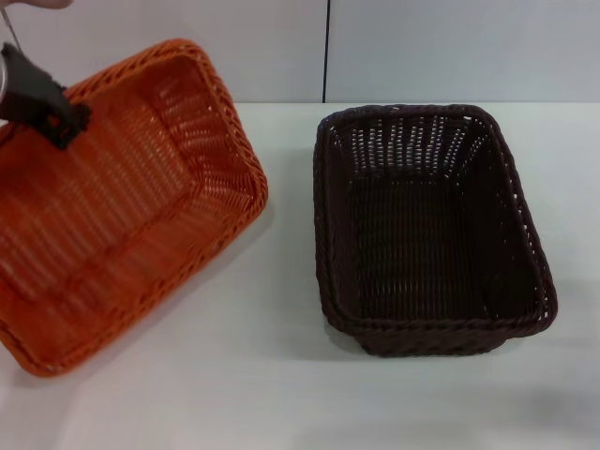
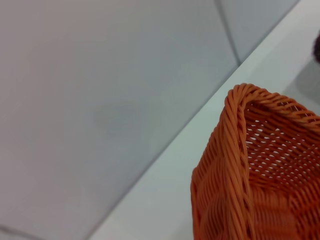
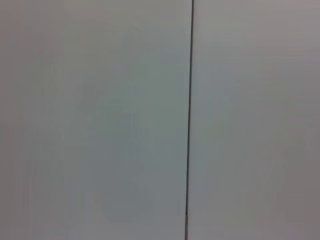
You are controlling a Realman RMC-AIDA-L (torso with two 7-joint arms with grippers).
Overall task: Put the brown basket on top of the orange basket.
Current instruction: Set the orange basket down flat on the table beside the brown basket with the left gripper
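The orange basket is on the left of the head view, tilted, with its far end raised off the white table. My left gripper is at the basket's far left rim and shut on it. One corner of the orange basket fills the lower right of the left wrist view. The brown basket rests flat on the table to the right, upright and empty, a short gap away from the orange one. My right gripper appears in no view.
A pale wall with a dark vertical seam runs behind the table's far edge. The right wrist view shows only that wall and seam. Bare table surface lies in front of both baskets.
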